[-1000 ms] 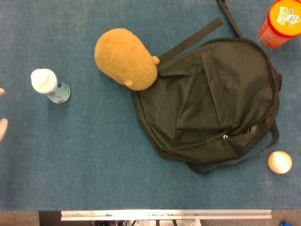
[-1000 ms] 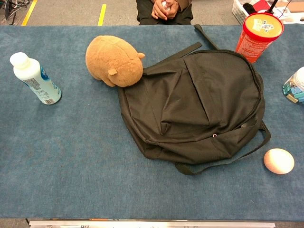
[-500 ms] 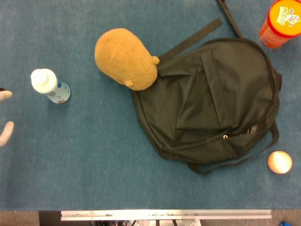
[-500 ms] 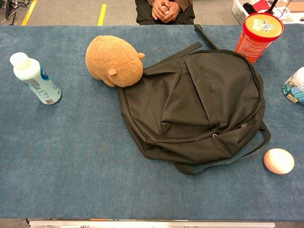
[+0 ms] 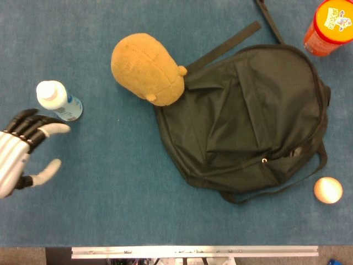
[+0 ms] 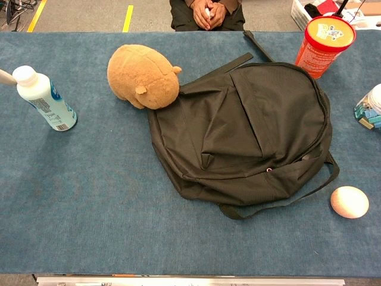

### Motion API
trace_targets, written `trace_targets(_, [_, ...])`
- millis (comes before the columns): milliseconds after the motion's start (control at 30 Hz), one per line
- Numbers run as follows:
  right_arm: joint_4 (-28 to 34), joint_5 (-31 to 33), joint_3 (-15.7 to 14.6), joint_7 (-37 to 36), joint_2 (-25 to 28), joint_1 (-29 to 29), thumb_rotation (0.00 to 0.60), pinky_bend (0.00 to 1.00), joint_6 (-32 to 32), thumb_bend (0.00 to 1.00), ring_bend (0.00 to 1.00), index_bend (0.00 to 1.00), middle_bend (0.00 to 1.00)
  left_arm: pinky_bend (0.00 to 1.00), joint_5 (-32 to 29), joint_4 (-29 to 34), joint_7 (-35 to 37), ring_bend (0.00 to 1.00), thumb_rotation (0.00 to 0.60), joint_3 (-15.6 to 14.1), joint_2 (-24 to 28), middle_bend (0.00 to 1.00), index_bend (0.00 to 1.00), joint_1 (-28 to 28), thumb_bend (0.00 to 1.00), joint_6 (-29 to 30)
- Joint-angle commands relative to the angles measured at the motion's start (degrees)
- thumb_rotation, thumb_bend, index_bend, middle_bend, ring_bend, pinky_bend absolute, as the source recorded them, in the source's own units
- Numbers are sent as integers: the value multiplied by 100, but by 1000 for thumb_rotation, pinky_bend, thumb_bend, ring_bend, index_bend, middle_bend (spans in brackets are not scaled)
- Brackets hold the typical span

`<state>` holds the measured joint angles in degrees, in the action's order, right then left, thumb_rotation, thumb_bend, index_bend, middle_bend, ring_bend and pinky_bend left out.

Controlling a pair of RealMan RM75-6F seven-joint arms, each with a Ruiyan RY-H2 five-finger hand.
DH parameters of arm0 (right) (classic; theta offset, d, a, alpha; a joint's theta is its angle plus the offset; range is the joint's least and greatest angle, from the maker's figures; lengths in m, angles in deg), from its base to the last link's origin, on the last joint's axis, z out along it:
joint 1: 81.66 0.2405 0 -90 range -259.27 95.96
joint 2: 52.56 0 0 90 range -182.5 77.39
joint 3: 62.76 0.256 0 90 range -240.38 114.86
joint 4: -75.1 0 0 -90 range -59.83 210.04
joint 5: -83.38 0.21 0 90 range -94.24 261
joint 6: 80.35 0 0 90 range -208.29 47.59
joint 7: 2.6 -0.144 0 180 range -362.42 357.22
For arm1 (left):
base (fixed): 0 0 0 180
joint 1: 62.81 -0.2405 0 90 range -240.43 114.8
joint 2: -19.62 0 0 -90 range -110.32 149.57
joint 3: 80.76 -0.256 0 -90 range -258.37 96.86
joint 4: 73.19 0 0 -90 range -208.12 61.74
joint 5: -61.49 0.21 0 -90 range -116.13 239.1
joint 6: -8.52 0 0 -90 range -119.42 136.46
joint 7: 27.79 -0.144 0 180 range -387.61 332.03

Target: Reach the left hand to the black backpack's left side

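Note:
The black backpack (image 5: 248, 118) lies flat on the blue table, right of centre; the chest view shows the backpack (image 6: 244, 131) too. My left hand (image 5: 22, 154) has come in at the left edge of the head view, fingers spread and holding nothing, well to the left of the backpack and just below the white bottle (image 5: 58, 100). In the chest view only a fingertip (image 6: 5, 76) of it shows at the left edge. My right hand is in neither view.
A brown plush toy (image 5: 146, 68) leans on the backpack's upper left edge. The white bottle (image 6: 43, 98) stands at the far left. An orange canister (image 5: 328, 26) stands at the top right, an egg-like ball (image 5: 327, 190) at the lower right, a jar (image 6: 370, 107) at the right edge.
My left hand has moved in from the left edge toward the right; before only its fingertips showed, now most of the hand is visible. Nothing on the table moved.

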<state>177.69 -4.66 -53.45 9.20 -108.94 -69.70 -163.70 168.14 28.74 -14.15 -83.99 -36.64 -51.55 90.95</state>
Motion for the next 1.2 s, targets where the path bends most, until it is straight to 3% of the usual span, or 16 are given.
trace_targets(33, [62,-36,31,14,-11,46,600,378,-11,115,247,242,367,146,237,-47,121,216,600,-70,-115,270,260,224,326,-202])
trace_targets(433, [47,43,70,-13,-50,138,600,378,39,115,247,239,367,146,594,-228,541,216,600,-169,-882,255,248,1123,298,-1125])
trace_targets(767, [-99,175,36,-87,-98,149,600,378,109,115,247,239,367,146,128,-482,876,201,600,-39,-1589,210,191,1941,197,-2177])
trace_targets(1200, [-187,333,46,-78,-151,194,600,378,181,114,247,239,367,101,-501,-981,909,84,600,34,-2382,126,125,2659,155,-3097])
